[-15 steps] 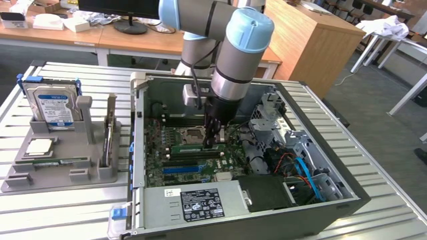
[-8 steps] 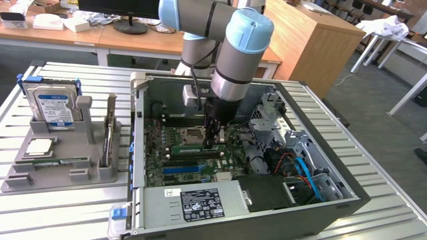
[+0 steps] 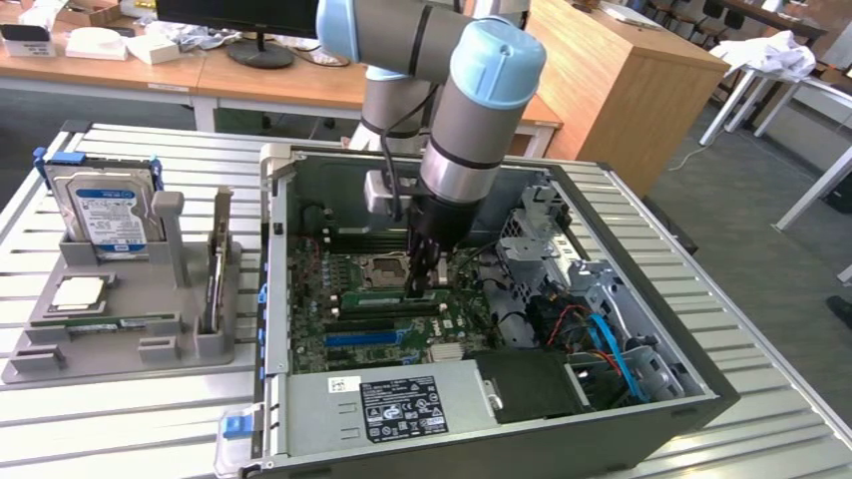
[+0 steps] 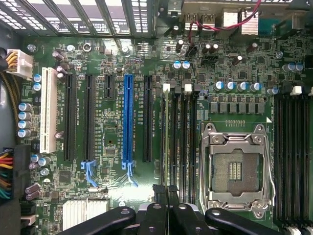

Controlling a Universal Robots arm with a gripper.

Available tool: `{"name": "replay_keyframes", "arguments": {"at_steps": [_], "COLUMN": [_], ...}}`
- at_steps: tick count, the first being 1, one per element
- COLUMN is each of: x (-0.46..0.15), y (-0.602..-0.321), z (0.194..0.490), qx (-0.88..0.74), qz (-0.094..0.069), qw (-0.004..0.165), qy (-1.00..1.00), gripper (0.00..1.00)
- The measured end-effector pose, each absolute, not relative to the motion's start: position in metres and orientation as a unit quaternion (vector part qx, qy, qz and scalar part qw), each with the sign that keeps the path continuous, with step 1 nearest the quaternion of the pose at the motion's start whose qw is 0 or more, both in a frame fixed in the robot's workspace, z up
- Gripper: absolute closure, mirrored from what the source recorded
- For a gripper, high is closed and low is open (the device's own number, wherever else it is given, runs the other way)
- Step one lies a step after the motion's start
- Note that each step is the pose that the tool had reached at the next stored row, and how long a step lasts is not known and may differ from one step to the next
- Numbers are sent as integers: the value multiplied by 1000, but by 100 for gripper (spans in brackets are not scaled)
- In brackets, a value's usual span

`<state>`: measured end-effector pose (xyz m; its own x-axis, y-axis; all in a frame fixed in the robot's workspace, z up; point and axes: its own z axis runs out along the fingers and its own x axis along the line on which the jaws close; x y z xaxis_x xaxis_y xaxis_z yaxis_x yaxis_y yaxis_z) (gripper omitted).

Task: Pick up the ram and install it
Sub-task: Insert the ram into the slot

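The ram is a thin green stick standing on edge in a black memory slot of the motherboard, inside the open computer case. My gripper reaches straight down into the case, its dark fingers shut on the ram's top edge, nearer the end on the exterior view's right. In the wrist view the ram shows edge-on as a pale line in the slot beside the processor socket. The closed gripper sits over that line.
A grey parts holder on the slatted table at the exterior view's left carries a hard drive and a processor. Inside the case are the power supply, drive cages, cables and a blue card slot.
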<state>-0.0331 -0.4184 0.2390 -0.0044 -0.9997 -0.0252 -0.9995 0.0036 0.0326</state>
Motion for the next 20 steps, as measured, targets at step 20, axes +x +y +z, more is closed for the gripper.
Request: {"name": "replay_keyframes", "arguments": {"at_steps": [20], "x": [-32], "y": [-418], "z": [236], "qx": [706], "qz": [-21], "qw": [4], "qy": [-708], "gripper": [89]}}
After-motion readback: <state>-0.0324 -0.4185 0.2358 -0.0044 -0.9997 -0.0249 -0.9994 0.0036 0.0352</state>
